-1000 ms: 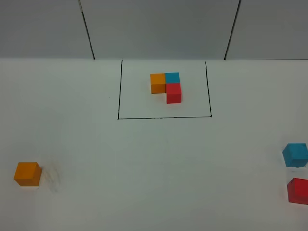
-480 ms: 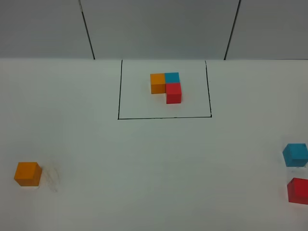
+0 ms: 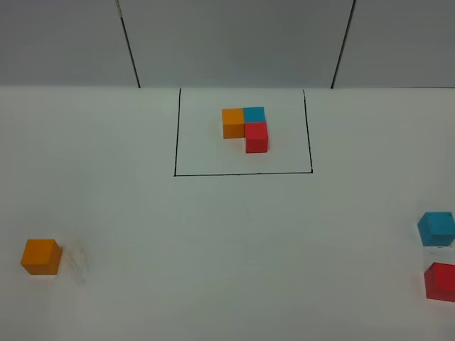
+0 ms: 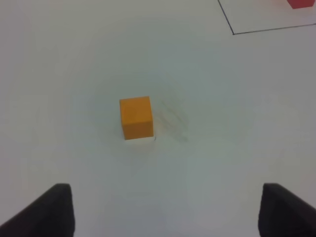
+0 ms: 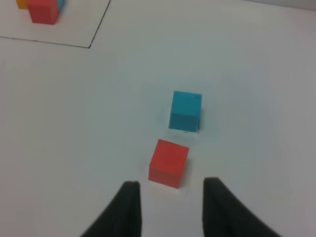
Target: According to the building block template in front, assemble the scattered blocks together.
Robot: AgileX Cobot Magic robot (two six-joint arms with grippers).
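Note:
The template [image 3: 245, 129] is an L of orange, cyan-blue and red cubes inside a black outline [image 3: 175, 142] at the back middle of the table. A loose orange cube [image 3: 40, 256] sits at the front left. It also shows in the left wrist view [image 4: 136, 117], ahead of my open, empty left gripper [image 4: 165, 210]. A loose cyan-blue cube [image 3: 436, 228] and a loose red cube [image 3: 441, 281] sit at the right edge. In the right wrist view, my open right gripper [image 5: 170, 205] is just short of the red cube [image 5: 169, 163], with the cyan-blue cube [image 5: 185, 110] beyond it.
The white table [image 3: 227, 234] ends at a grey back wall with dark seams [image 3: 129, 44]. The template's corner shows in the right wrist view [image 5: 42, 11]. Neither arm shows in the exterior high view.

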